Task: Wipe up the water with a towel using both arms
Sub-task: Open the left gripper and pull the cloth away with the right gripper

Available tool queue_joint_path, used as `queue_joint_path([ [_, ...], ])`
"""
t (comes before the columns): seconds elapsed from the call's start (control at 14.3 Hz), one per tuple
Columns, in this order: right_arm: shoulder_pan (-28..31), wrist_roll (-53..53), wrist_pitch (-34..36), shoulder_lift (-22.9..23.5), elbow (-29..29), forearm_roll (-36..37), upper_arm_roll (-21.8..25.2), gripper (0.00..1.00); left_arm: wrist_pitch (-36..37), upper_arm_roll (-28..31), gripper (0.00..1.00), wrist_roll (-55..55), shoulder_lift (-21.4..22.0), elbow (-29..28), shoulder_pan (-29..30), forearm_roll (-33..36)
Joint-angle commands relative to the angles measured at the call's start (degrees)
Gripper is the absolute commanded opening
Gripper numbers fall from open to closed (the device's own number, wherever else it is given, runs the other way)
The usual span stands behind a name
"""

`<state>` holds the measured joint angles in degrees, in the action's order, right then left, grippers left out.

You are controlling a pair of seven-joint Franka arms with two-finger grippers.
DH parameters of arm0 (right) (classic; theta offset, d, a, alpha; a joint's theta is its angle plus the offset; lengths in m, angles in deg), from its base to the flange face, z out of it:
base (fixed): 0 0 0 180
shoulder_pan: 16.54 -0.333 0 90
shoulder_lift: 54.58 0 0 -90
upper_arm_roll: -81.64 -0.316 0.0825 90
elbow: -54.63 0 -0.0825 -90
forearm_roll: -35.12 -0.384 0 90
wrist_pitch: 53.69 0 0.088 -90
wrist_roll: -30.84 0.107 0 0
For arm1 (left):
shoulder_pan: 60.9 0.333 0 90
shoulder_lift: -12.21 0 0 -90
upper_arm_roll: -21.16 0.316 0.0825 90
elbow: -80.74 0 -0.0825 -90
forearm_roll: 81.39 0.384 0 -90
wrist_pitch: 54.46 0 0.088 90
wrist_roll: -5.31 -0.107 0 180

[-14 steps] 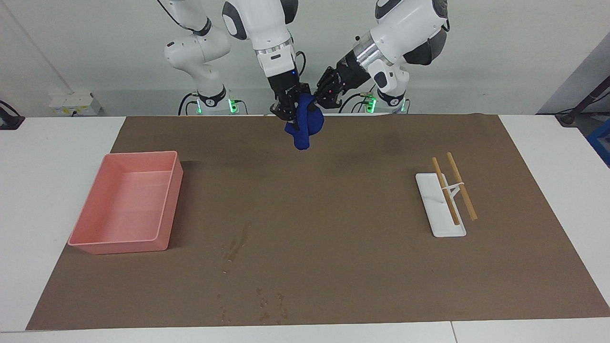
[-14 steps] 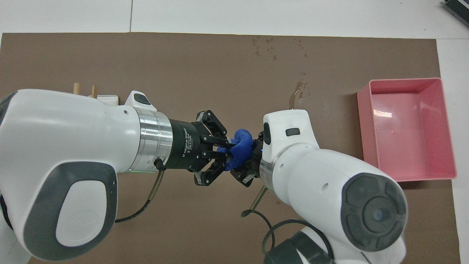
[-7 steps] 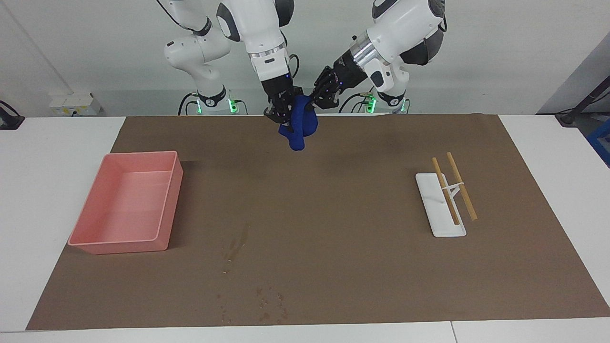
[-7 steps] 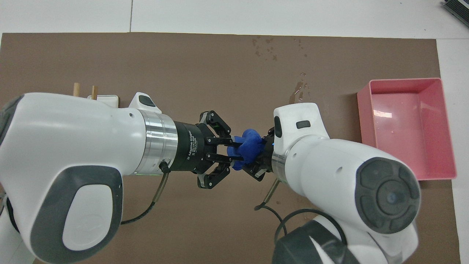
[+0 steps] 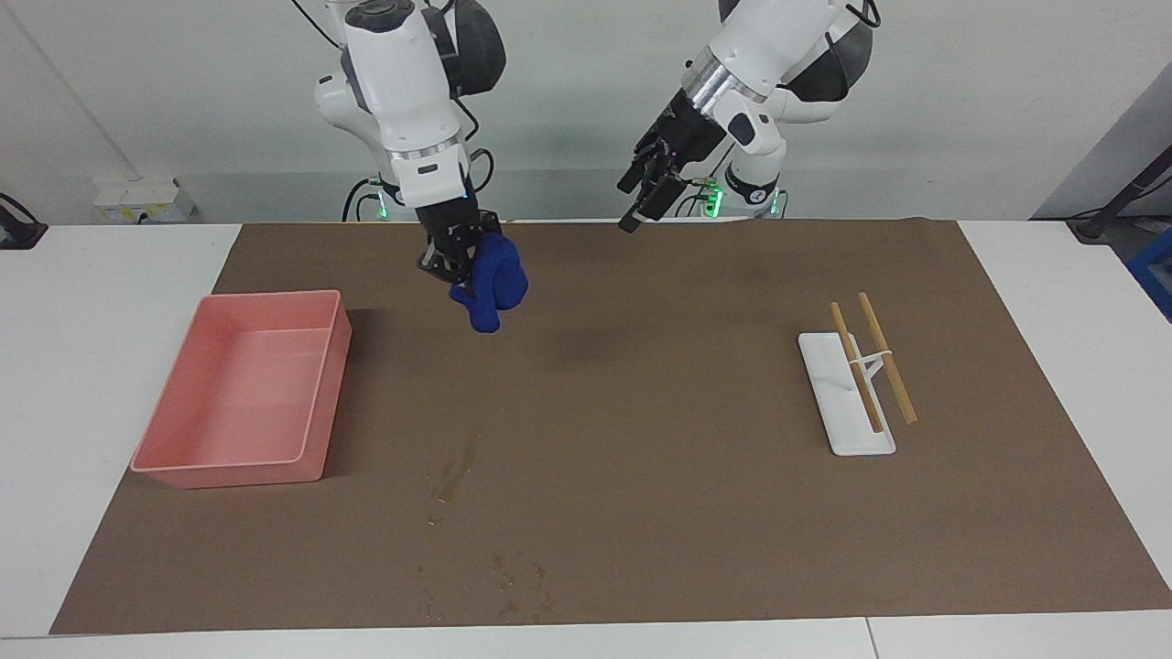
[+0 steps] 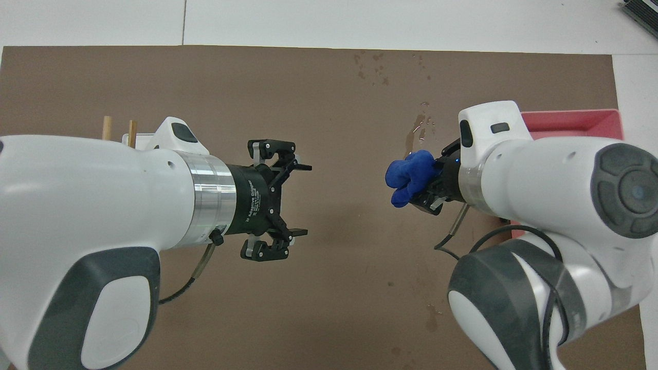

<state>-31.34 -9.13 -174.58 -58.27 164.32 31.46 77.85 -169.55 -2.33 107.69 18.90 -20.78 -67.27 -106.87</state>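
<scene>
My right gripper [image 5: 455, 263] is shut on the deep-blue towel [image 5: 491, 282], which hangs as a lumpy bundle above the brown mat [image 5: 687, 476], close to the pink tray. In the overhead view the towel [image 6: 410, 174] sticks out of the right gripper [image 6: 431, 189]. My left gripper [image 5: 636, 203] is open and holds nothing, raised over the middle of the mat; the overhead view shows the left gripper [image 6: 305, 200] with its fingers spread wide. The water is a glossy streak [image 5: 458, 471] on the mat, with drops [image 5: 513, 586] farther from the robots. From overhead the streak [image 6: 417, 131] lies just past the towel.
A pink tray [image 5: 265, 295] stands toward the right arm's end of the table; overhead, its rim [image 6: 576, 111] shows past the right arm. A white stand with two wooden sticks [image 5: 847, 394] sits toward the left arm's end.
The left gripper has opened, let go of the towel and drawn back. The right arm has carried the towel away toward the pink tray.
</scene>
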Motion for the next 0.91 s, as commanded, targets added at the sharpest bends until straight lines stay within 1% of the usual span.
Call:
queue_joint_path([
  [0.0,3.19,-3.26,-2.76,2.89,-0.08,2.06,-0.69,0.00,-2.07,0.29,1.00,-6.89,-0.45,0.19,3.53,4.73],
  [0.07,3.72,-3.97,-3.73,4.21,-0.43,2.33,-0.69,0.00,-2.07,0.29,1.00,-12.59,-0.46,0.19,5.65,4.82],
  [0.28,3.82,-4.15,-9.44,8.95,-0.87,2.51,-0.61,0.00,-1.72,0.38,1.00,-36.99,-0.46,-0.16,11.53,4.83],
  [0.42,4.42,-4.85,-13.65,11.77,-0.96,3.30,-0.69,0.00,-0.67,0.47,1.00,-48.89,-0.37,-0.43,15.14,5.52],
  [0.56,5.57,-5.47,-17.08,14.32,-2.01,3.39,-0.69,0.00,1.52,0.55,1.00,-63.02,-0.28,-0.34,16.91,13.04],
  [0.7,6.27,-5.47,-19.46,15.90,-3.07,4.61,-0.61,0.00,2.93,1.25,1.00,-74.82,-0.19,-0.34,19.19,15.54],
  [0.77,6.80,-5.47,-21.04,17.04,-3.51,6.36,-0.61,0.00,4.24,1.26,1.00,-79.75,-0.19,-0.34,20.94,15.81],
  [0.84,7.59,-5.47,-23.23,18.88,-4.38,8.21,-0.69,0.00,6.35,1.26,1.00,-86.58,-0.19,0.09,22.61,17.73],
])
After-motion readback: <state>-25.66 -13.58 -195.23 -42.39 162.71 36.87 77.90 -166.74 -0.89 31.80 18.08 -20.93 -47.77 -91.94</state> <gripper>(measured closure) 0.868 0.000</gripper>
